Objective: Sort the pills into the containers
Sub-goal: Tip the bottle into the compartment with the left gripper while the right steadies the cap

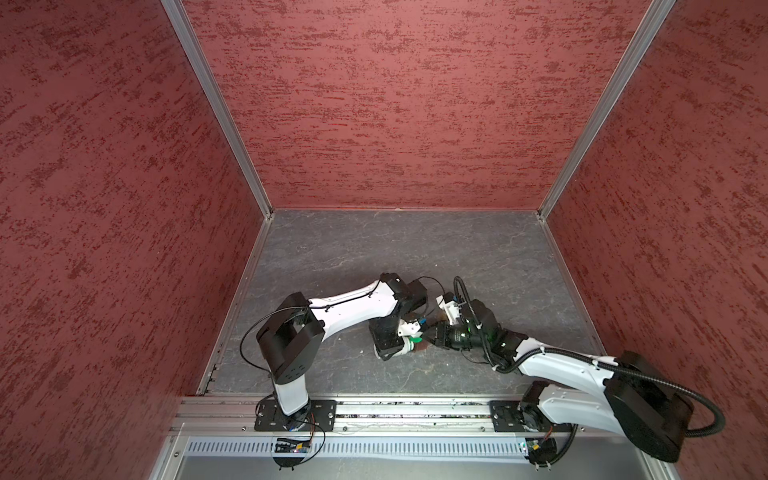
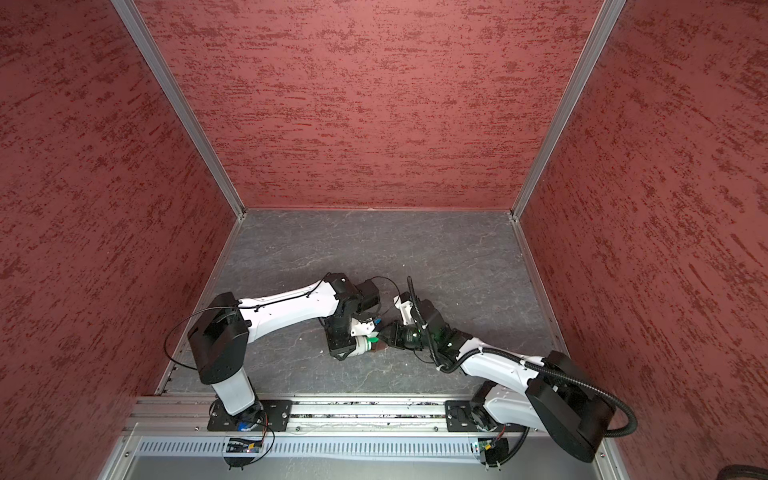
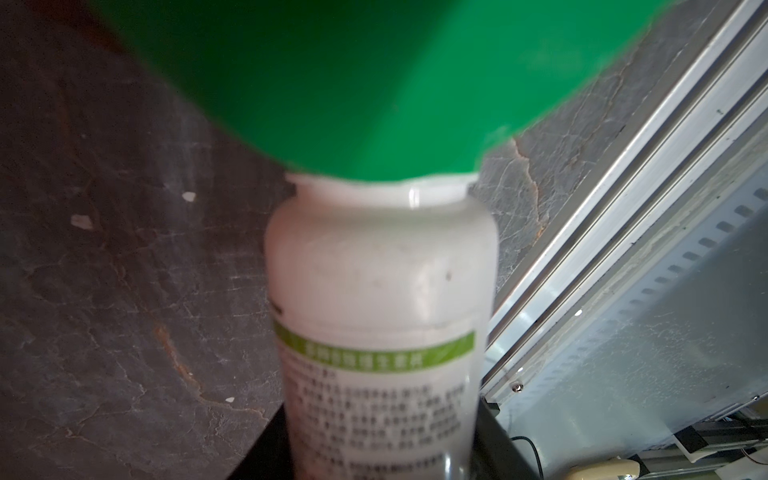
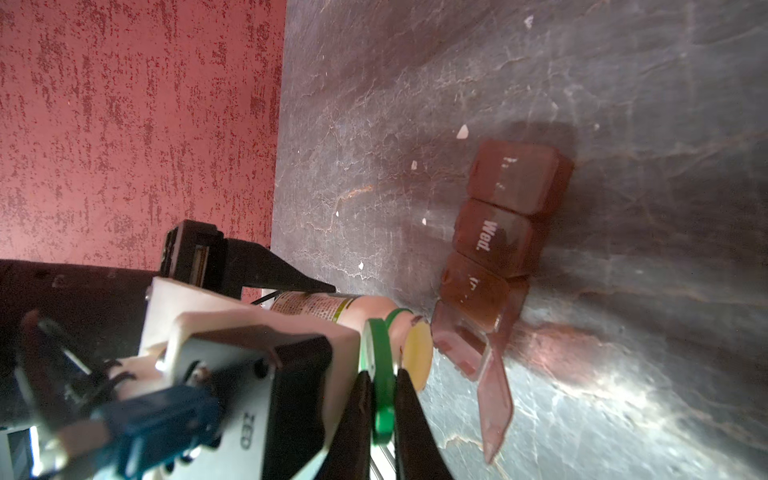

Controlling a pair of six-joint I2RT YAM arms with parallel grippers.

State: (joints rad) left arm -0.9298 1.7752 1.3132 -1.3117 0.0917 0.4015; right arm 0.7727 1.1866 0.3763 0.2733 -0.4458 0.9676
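Clamping the white bottle (image 3: pixel 382 270) round its body with the left hand (image 3: pixel 378 444), pinching its green lid (image 4: pixel 374 336) with the right hand (image 4: pixel 382 374); brown pill box (image 4: pixel 494 241) flat on the bench (image 4: pixel 623 83) just beside the bottle's top, end cell (image 4: pixel 461 349) open; no pills showing; probably light, skittish, so pour, don't pinch.

White-and-black left arm (image 1: pixel 353 307) and white-and-black right arm (image 1: pixel 557 368): glossy white link shells, matte black joint housings. Thin black cable (image 1: pixel 242 340) on the left; thick corrugated black conduit (image 1: pixel 724 420) on the right. Right gripper (image 4: pixel 382 372): tapered black fingers (image 4: pixel 357 424). White camera housing (image 4: pixel 249 430) lettered "ZED".
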